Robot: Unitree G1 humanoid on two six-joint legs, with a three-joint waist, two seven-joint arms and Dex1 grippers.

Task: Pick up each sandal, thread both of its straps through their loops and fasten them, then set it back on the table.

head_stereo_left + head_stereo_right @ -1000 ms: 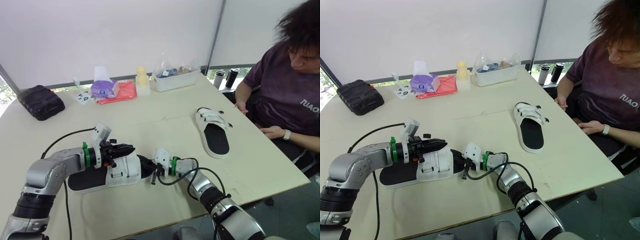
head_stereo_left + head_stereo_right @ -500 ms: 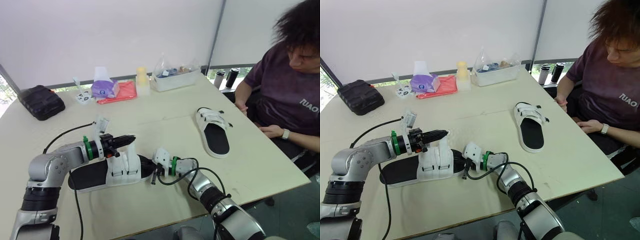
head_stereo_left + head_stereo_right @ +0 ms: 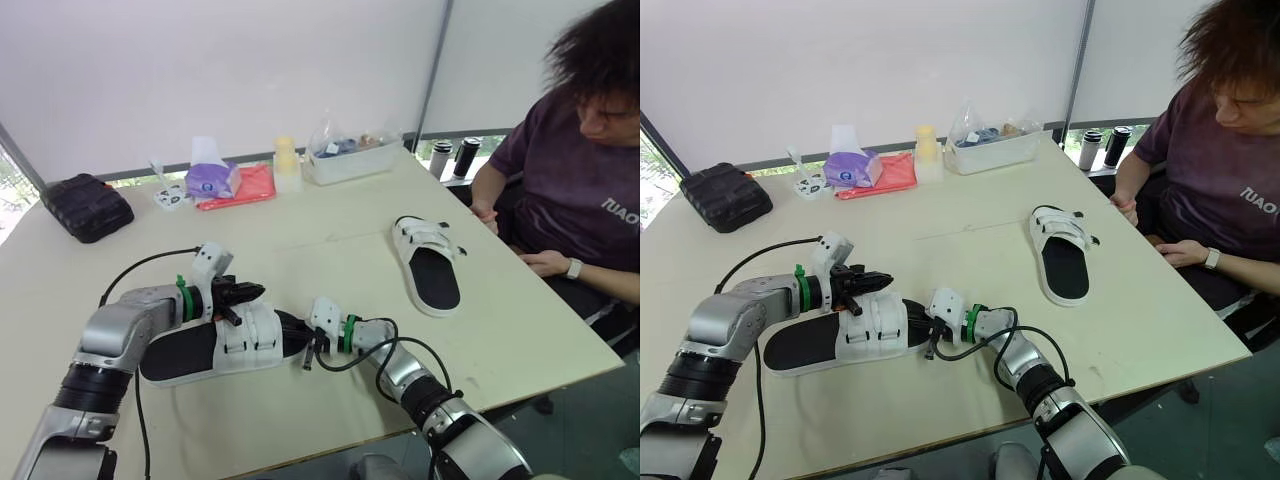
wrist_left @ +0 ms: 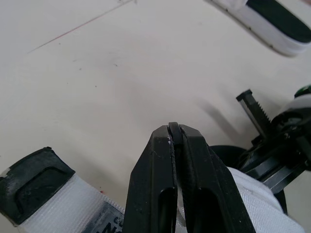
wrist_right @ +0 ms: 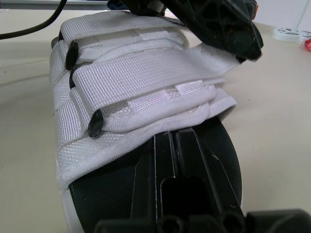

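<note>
Left end effector (image 3: 256, 291), fingers pressed together with nothing clearly caught between them, sits at the strapped front of the near sandal (image 3: 200, 352). That sandal lies flat by the front edge of the bench (image 3: 330, 225), toward its left corner. Pressed together too, the right end effector (image 5: 173, 140) rests its tips on the black footbed at the sandal's open end, just under the straps (image 5: 146, 73). Both straps look threaded through their loops and folded back down, so this sandal seems nearly finished, with perhaps a last press left. Near the right edge lies the second sandal (image 3: 428, 262), straps across it. Whether those are fastened I cannot tell.
</note>
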